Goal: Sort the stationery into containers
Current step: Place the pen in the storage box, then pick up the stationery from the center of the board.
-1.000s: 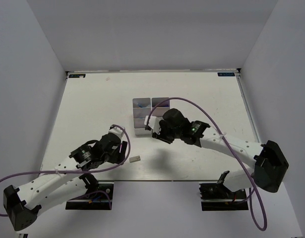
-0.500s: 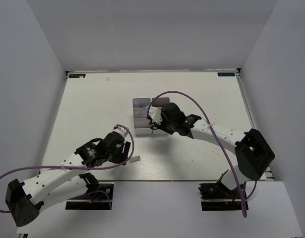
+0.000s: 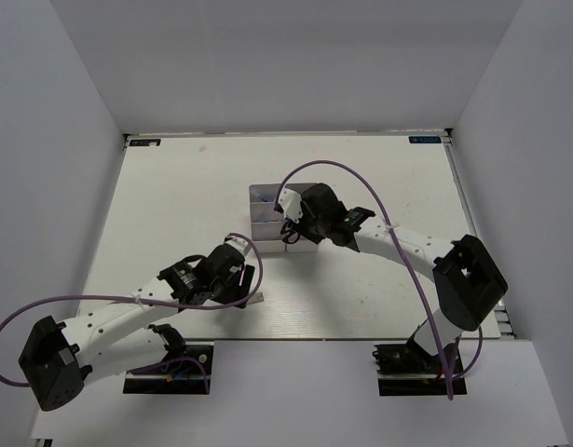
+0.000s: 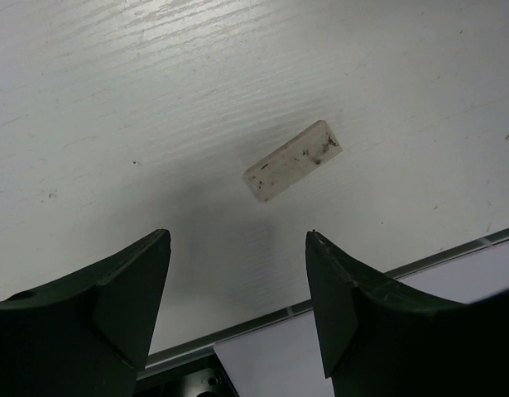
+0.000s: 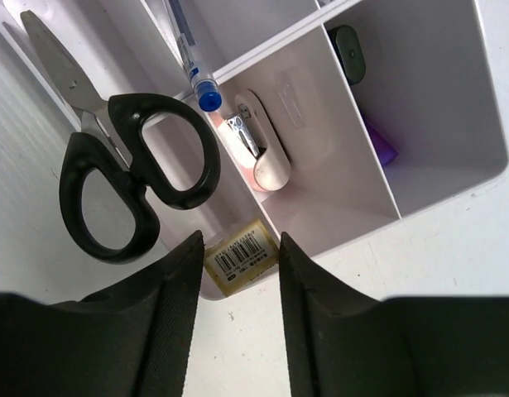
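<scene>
A grey-white flat block (image 4: 292, 160) lies on the table just beyond my left gripper (image 4: 237, 240), whose jaws stand wide open and empty above it. My right gripper (image 5: 239, 244) hangs over the near corner of the containers (image 5: 420, 178) and is partly open over a small beige eraser (image 5: 242, 252) with a barcode label. Black-handled scissors (image 5: 126, 165), a blue pen (image 5: 200, 83), a white-pink stapler-like piece (image 5: 258, 149) and dark (image 5: 347, 54) and purple (image 5: 382, 145) highlighters lie in the bins. From above, the left gripper (image 3: 239, 284) sits near the front edge and the right gripper (image 3: 291, 228) over the containers (image 3: 265, 196).
The table's front edge (image 4: 386, 277) runs close under the left gripper. Purple cables (image 3: 361, 182) loop over both arms. White walls enclose the table on three sides.
My right gripper has moved back, from beside the containers to over their near corner. My left arm has swung right, bringing its open gripper over the flat block.
</scene>
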{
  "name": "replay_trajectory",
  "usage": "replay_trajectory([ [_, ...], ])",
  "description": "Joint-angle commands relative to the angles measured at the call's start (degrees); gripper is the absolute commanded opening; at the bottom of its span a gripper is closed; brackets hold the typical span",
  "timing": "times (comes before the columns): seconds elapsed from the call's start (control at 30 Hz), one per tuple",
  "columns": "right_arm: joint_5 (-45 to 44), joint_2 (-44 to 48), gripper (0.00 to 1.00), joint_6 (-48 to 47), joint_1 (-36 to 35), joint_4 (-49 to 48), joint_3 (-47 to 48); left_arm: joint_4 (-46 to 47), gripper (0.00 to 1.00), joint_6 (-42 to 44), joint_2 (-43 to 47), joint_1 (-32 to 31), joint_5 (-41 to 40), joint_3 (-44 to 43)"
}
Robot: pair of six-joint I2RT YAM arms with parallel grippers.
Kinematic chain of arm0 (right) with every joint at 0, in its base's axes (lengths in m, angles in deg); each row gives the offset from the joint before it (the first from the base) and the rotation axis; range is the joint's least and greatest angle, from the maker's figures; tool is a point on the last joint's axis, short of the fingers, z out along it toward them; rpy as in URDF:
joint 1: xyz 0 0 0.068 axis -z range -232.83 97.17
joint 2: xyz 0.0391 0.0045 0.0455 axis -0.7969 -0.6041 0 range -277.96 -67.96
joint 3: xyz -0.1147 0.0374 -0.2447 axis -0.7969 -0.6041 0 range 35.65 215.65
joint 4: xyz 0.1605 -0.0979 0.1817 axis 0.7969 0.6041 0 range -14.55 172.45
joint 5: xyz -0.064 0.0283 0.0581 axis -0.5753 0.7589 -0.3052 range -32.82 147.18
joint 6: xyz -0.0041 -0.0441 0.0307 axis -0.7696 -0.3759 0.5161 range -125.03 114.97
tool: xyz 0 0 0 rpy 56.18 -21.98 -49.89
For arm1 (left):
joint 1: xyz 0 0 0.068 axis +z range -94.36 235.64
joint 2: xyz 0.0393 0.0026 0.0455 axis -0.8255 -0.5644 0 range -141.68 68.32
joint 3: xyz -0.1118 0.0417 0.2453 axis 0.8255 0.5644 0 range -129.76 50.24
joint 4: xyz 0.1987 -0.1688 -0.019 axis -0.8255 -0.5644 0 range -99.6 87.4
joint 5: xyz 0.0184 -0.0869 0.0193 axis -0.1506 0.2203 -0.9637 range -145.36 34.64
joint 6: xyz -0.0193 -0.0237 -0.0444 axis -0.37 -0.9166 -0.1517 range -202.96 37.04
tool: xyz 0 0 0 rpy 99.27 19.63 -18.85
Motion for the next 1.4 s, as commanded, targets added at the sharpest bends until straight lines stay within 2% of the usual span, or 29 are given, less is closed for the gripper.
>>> replay_trajectory([
  [0.0,0.82,-0.25,0.49,1.93,0.45,-0.87,2.21,3.15,0.77,-1.12,-1.83,0.26,0.84,-0.24],
  [0.27,2.05,3.08,0.54,3.87,1.33,1.06,1.6,3.68,0.77,1.6,-8.6,-1.33,0.31,-4.98],
  [0.37,2.4,3.53,0.55,4.39,1.68,1.24,1.33,2.54,0.74,8.08,-10.98,-1.5,1.01,-7.36],
  [0.4,2.41,3.7,0.55,4.57,1.68,1.5,1.33,2.36,0.69,9.24,-11.94,-1.5,1.88,-8.4],
  [0.5,3.11,4.93,0.5,6.24,2.29,2.12,1.07,1.22,0.64,14.69,-15.01,-1.5,3.82,-10.43],
  [0.57,3.46,7.04,0.43,7.72,2.47,2.99,0.19,1.75,0.64,18.63,-16.16,-1.59,5.93,-10.61],
  [0.7,4.07,11.86,0.39,9.31,3.26,4.57,-1.57,3.06,0.62,23.57,-20.02,-1.76,9.35,-11.75],
  [0.83,4.42,16.35,0.39,9.84,5.8,5.46,-5.86,3.06,0.59,28.04,-25.2,-1.68,11.12,-13.68],
  [1.17,7.33,26.1,0.41,11.6,11.51,6.87,-12.81,3.77,0.57,29.73,-33.12,-1.33,10.68,-15.88],
  [1.23,7.85,26.9,0.41,12.12,12.13,7.3,-13.26,3.59,0.5,29.64,-34.0,-1.41,10.42,-15.71],
  [1.27,7.85,27.78,0.41,12.21,13.01,7.39,-13.78,3.59,0.38,29.29,-34.71,-1.33,10.42,-15.71],
  [1.37,10.31,29.1,0.41,12.92,14.07,8.01,-14.31,2.45,0.14,28.51,-34.54,-2.03,10.42,-16.15],
])
